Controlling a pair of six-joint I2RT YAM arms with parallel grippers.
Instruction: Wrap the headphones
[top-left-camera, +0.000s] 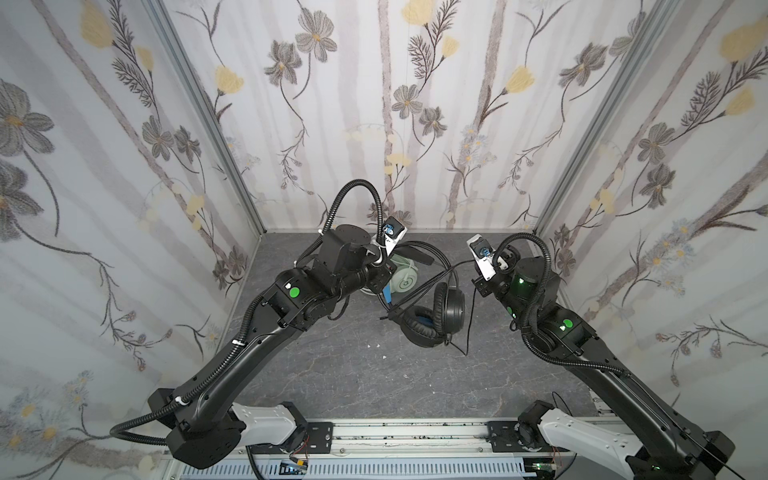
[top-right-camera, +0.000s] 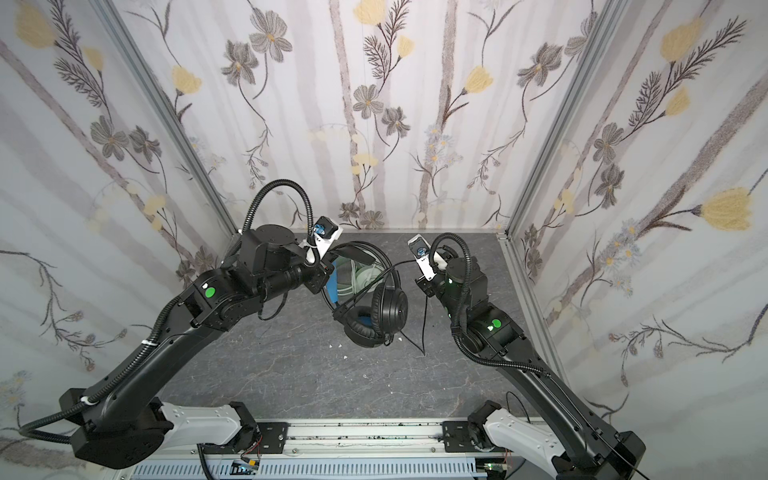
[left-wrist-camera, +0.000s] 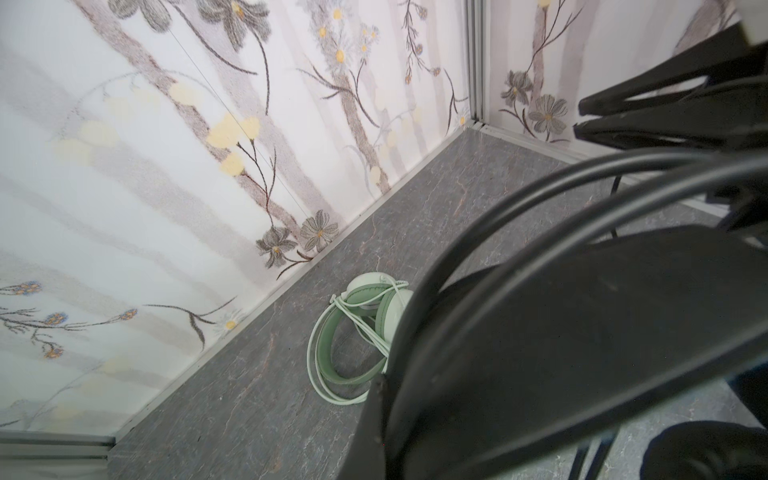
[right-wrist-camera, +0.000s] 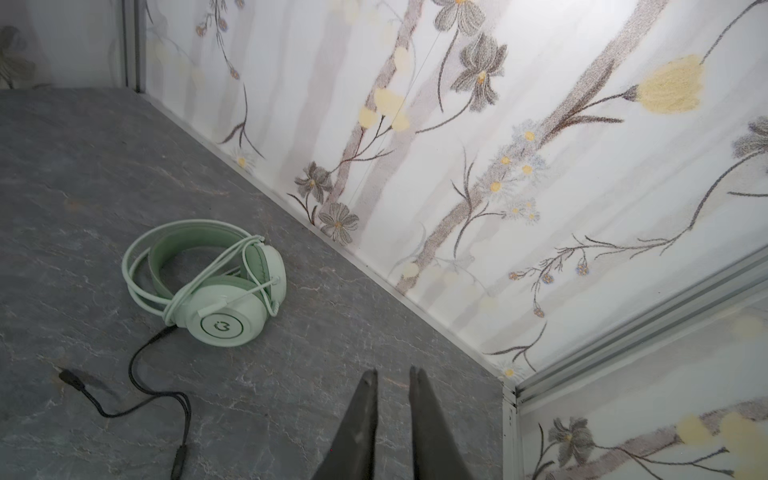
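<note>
black headset seemingly in left gripper

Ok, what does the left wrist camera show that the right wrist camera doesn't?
Only the left wrist: the black headset, headband up close, hiding part of the mint-green headset. Only the right wrist: a black cable with its plug on the grey table. Both: the right gripper, fingers slightly apart and empty, plus the mint-green headset, pale cable wound round it, on that table beside the floral wall.
</note>
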